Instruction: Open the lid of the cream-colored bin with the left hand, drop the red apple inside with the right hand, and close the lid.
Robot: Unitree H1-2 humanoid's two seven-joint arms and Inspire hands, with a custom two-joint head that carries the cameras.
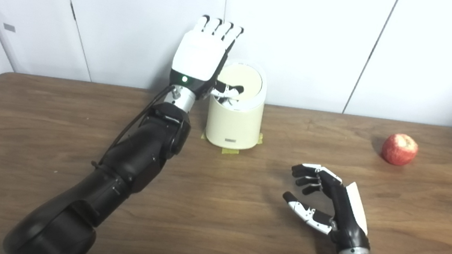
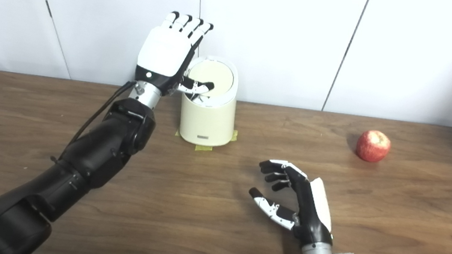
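Observation:
A cream-colored bin (image 1: 234, 126) stands at the back middle of the wooden table, its round lid (image 1: 242, 81) tilted toward me. My left hand (image 1: 200, 57) is raised at the bin's left side, fingers straight up and apart, with its thumb lying across the lid's lower edge. The red apple (image 1: 399, 149) rests on the table at the far right, apart from both hands. My right hand (image 1: 325, 199) hovers low over the table's front middle, open, fingers curled loosely, holding nothing.
Yellow tape pieces (image 1: 230, 150) mark the bin's base. A white panelled wall (image 1: 305, 42) runs close behind the table's back edge. Bare brown wood (image 1: 215, 212) lies between the hands and toward the apple.

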